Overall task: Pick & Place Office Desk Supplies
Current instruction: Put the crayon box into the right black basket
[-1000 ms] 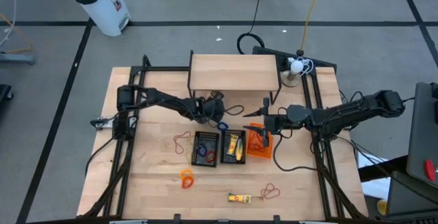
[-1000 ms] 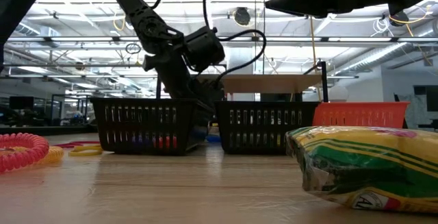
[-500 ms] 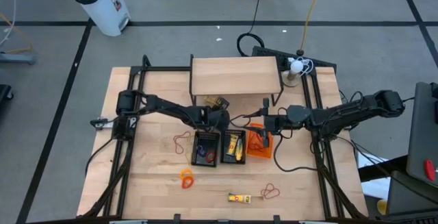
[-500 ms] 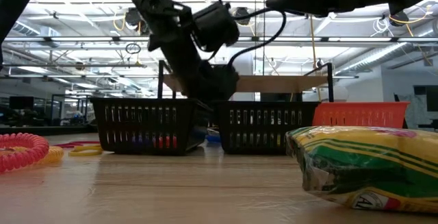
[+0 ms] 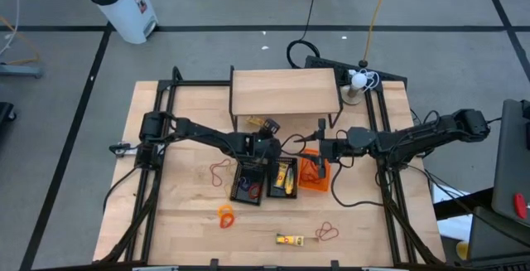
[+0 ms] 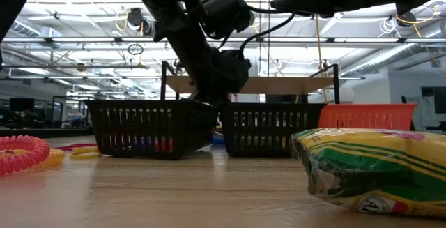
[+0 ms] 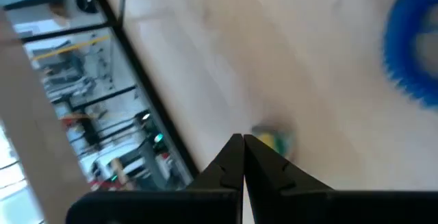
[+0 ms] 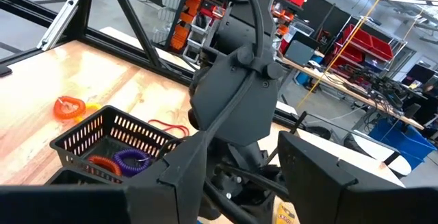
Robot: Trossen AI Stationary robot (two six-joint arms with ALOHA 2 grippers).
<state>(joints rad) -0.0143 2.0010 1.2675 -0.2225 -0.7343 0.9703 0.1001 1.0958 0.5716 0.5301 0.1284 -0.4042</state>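
Note:
My left gripper (image 5: pixel 263 149) (image 7: pixel 243 142) is shut and stands over the wood beyond the left black basket (image 5: pixel 248 181), which holds purple and orange coils (image 8: pixel 120 161). A blue coil (image 7: pixel 410 53) lies on the wood just beyond its fingers. My right gripper (image 5: pixel 320 149) (image 8: pixel 243 162) hangs open above the orange basket (image 5: pixel 313 174), touching nothing. On the table lie a red band (image 5: pixel 219 171), an orange coil (image 5: pixel 226 215), another red band (image 5: pixel 327 233) and a yellow-gold piece (image 5: pixel 290 239). My left gripper comes down slanting from the table's left, its shut fingers (image 6: pixel 209 100) over the wood beyond the left black basket (image 6: pixel 150 104). Nothing shows between the fingers in the left wrist view.
A second black basket (image 5: pixel 284 176) with yellow pieces sits between the other two baskets. A wooden shelf (image 5: pixel 284 89) stands at the far side, with a yellow-and-black item (image 5: pixel 265 124) in front of it. Open wood lies toward the near edge.
My left gripper has swung from in front of the shelf toward the near edge and the right, rising as it went, and now stands over the wood beyond the left black basket. That basket has turned slightly. My right arm has kept still.

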